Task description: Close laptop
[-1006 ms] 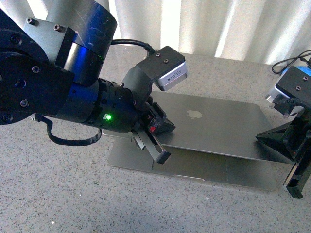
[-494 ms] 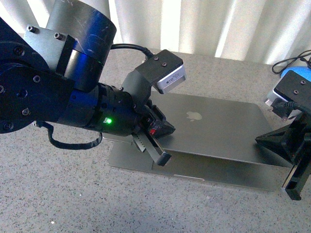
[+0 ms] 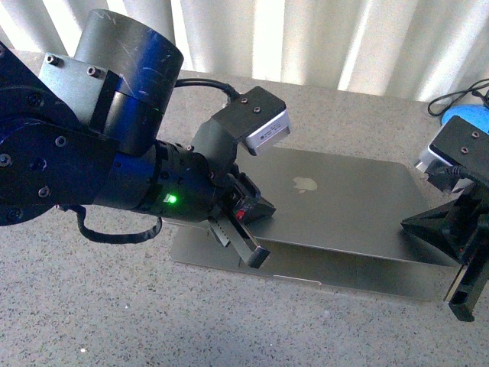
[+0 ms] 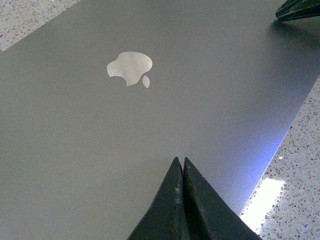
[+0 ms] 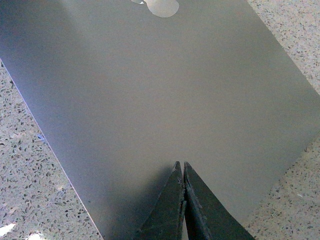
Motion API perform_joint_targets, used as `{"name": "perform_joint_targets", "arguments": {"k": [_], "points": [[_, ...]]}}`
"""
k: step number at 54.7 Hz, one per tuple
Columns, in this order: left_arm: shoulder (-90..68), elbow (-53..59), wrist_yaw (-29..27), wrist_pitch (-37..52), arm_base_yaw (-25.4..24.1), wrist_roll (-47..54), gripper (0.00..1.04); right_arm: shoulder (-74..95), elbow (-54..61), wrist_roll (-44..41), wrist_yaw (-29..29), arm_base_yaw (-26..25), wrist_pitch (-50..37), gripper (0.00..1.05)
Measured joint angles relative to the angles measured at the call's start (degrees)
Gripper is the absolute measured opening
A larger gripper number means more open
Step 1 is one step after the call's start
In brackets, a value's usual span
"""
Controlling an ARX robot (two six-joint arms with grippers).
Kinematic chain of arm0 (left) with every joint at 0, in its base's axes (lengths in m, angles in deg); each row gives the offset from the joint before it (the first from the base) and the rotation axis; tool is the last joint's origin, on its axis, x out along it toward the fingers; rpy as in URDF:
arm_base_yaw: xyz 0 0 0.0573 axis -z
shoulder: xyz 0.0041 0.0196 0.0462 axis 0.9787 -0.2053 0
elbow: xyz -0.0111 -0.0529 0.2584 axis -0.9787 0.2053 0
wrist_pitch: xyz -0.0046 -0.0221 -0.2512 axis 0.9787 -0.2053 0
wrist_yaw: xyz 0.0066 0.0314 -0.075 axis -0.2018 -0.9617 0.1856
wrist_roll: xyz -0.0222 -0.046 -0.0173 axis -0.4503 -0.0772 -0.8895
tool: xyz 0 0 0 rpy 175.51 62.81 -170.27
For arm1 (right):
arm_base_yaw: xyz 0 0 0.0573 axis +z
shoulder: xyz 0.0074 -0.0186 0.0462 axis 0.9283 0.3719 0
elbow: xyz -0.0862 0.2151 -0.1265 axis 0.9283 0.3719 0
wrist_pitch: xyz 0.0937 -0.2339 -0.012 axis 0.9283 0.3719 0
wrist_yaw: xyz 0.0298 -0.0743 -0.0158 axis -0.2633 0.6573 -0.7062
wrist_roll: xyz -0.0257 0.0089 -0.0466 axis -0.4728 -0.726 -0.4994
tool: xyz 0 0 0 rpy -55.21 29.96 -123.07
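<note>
Speckled stone counter (image 3: pixel 92 306), grey laptop (image 3: pixel 344 202) nearly closed, lid (image 4: pixel 150 125) angled just above base (image 3: pixel 344 277), left claw (image 4: pixel 181 165) and right claw (image 5: pixel 181 170) both clenched, tips over lid

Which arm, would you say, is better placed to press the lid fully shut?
Probably left: the left gripper, shut, sits over the laptop lid's front edge, above the remaining gap. The right gripper, also shut, is at the side edge.

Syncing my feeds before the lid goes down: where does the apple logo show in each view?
Front view: apple logo mid-lid.
Left wrist view: logo whole, beyond the shut left gripper.
Right wrist view: logo cut off at the frame edge.
Shared landmark: the laptop lid.
</note>
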State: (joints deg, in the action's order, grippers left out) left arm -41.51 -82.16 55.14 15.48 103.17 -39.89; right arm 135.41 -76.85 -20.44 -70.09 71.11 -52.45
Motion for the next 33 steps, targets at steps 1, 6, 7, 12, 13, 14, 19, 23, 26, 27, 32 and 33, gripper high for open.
{"name": "perform_joint_targets", "arguments": {"k": [1,6,7,12,13,14,19,23,26,27,32,33], "points": [[-0.09,0.07,-0.02,0.15,0.00,-0.13,0.04,0.11,0.04,-0.02,0.00,0.00,-0.04,0.01],[-0.52,0.57,0.00,0.90,0.00,-0.83,0.04,0.55,0.11,0.00,0.00,0.00,0.04,0.01],[-0.57,0.61,0.00,1.03,0.00,-0.85,0.04,0.57,0.11,0.00,0.00,0.00,0.13,0.01],[-0.74,0.96,0.02,1.66,-0.02,-1.29,0.04,0.59,0.11,-0.02,0.00,-0.02,0.48,0.01],[-0.77,1.03,0.02,1.77,-0.02,-1.31,0.04,0.59,0.11,-0.02,0.00,-0.02,0.50,0.01],[-0.77,1.07,0.02,1.86,-0.02,-1.36,0.04,0.63,0.11,-0.04,0.00,-0.02,0.57,0.01],[-0.87,1.42,0.15,2.23,-0.13,-1.55,0.04,0.85,0.11,-0.28,0.00,-0.04,0.79,0.01],[-1.16,1.68,0.22,2.75,-0.28,-1.88,0.04,1.33,0.11,-0.55,0.02,-0.07,0.90,0.01],[-1.53,1.97,0.24,3.15,-0.52,-2.10,0.04,1.90,0.09,-1.03,0.24,-0.07,1.01,0.01],[-1.62,2.08,0.24,3.30,-0.59,-2.14,0.04,2.05,0.09,-1.18,0.31,-0.07,1.01,0.01],[-2.08,2.54,0.28,3.69,-1.05,-2.32,0.04,2.78,0.02,-1.81,0.50,-0.07,1.01,0.01],[-2.14,2.62,0.28,3.78,-1.16,-2.32,0.04,2.84,0.00,-1.84,0.50,-0.07,1.01,0.01]]}}
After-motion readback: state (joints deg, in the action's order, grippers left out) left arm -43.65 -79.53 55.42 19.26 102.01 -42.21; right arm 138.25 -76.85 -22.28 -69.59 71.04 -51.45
